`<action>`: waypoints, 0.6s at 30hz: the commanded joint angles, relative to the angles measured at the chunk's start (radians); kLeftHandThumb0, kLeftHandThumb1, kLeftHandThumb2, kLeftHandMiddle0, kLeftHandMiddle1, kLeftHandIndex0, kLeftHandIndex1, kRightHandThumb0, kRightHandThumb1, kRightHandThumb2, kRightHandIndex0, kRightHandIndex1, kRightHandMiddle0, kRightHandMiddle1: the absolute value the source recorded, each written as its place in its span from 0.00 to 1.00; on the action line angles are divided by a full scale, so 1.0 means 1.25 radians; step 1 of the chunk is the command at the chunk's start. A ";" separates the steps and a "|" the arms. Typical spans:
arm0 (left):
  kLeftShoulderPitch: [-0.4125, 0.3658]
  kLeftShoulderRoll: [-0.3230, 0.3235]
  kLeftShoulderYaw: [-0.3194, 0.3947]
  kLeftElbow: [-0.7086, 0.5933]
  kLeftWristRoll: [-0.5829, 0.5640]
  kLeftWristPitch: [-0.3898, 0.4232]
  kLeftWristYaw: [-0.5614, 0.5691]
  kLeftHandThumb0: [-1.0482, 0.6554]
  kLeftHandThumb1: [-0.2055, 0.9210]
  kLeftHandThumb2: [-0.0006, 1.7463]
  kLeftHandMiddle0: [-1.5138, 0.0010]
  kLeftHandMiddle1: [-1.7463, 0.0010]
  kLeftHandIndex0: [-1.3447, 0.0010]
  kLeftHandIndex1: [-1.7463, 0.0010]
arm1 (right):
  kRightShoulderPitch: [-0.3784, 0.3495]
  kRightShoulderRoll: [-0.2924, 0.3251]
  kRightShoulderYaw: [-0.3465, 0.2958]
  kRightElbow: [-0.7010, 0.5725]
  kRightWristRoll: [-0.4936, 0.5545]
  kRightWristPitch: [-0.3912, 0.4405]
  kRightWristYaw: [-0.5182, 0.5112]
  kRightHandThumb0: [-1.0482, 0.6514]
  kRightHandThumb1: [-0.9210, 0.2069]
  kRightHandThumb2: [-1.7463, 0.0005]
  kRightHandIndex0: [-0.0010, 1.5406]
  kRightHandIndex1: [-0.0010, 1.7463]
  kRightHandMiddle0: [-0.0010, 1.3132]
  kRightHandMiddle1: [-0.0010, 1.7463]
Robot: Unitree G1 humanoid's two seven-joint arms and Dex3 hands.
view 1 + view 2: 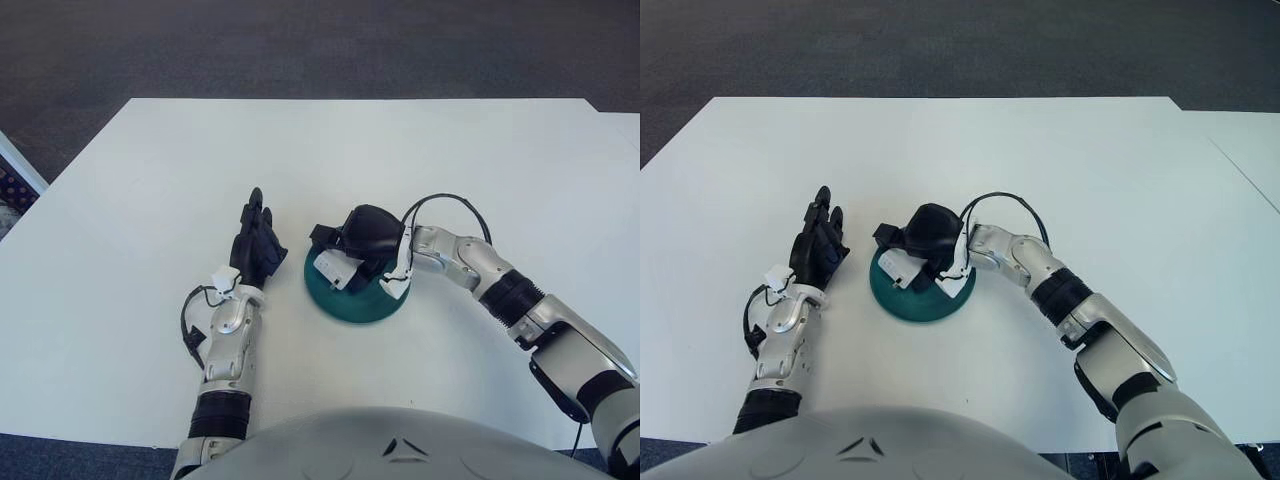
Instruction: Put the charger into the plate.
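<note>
A dark green plate [352, 301] sits on the white table in front of me. My right hand [362, 240] is over the plate, its black fingers curled around a white charger [337, 269] that sits low over the plate's left half. Whether the charger touches the plate I cannot tell. My left hand [256, 243] shows to the left of the plate, fingers stretched out flat and holding nothing. The same scene shows in the right eye view, with the plate [925, 300] and the charger [904, 266].
The white table [330, 160] reaches far back and to both sides. A black cable [445, 200] loops above my right wrist. Dark carpet lies beyond the table's far edge.
</note>
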 commanded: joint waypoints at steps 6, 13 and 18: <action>-0.001 -0.004 0.003 0.003 -0.008 -0.018 0.002 0.00 1.00 0.57 0.99 1.00 1.00 0.92 | 0.034 -0.009 0.021 -0.017 -0.026 0.012 0.033 0.35 0.00 0.68 0.69 1.00 0.62 1.00; 0.000 -0.001 0.000 0.004 0.003 -0.022 0.006 0.00 1.00 0.58 0.98 1.00 1.00 0.92 | 0.052 -0.022 0.036 -0.023 -0.050 0.009 0.032 0.35 0.00 0.67 0.69 1.00 0.64 1.00; -0.001 -0.004 0.001 0.003 -0.005 -0.020 0.003 0.00 1.00 0.58 0.98 1.00 1.00 0.91 | 0.054 -0.027 0.045 -0.021 -0.059 0.010 0.047 0.34 0.00 0.67 0.68 1.00 0.65 1.00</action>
